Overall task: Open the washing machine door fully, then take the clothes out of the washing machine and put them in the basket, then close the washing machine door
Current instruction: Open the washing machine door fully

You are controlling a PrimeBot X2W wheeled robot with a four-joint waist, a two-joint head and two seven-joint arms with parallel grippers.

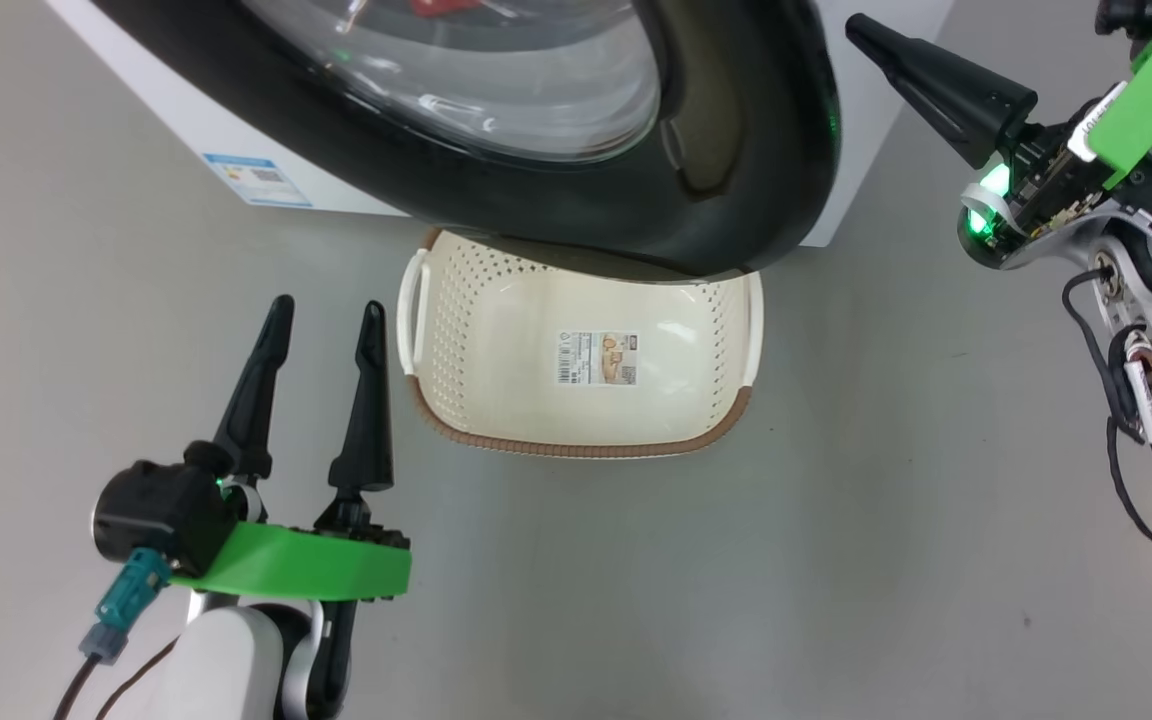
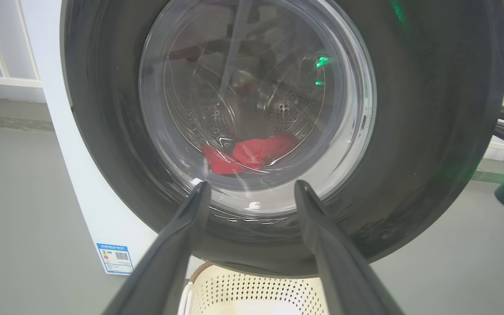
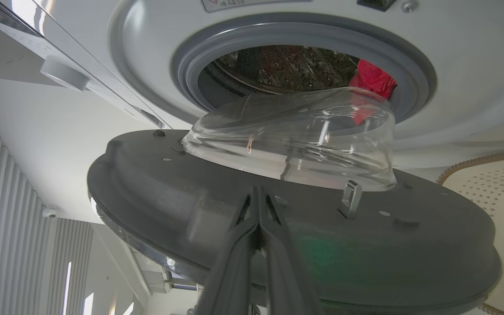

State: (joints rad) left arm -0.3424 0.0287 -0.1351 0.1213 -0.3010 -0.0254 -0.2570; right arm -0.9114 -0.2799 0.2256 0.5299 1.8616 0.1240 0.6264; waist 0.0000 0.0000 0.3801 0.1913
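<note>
The washing machine door (image 1: 736, 150) stands swung partway out from the white washing machine (image 1: 176, 100), its black rim hanging over the basket (image 1: 496, 330). Red clothes (image 2: 247, 153) lie in the steel drum, seen through the door glass and at the drum mouth (image 3: 372, 78). My left gripper (image 1: 327, 308) is open and holds nothing, left of the basket, pointing at the door's outer face (image 2: 431, 131). My right gripper (image 1: 856, 28) is shut and holds nothing, behind the door's free edge. Its tips (image 3: 257, 190) sit at the door's dark inner face (image 3: 190, 205), below the glass bowl (image 3: 295, 140).
The basket holds nothing but a paper label (image 1: 601, 358) on its bottom. A grey rubber ring (image 3: 190, 65) frames the drum opening. A blue sticker (image 2: 115, 258) marks the machine's lower front. Grey floor (image 1: 886, 500) lies open on both sides of the basket.
</note>
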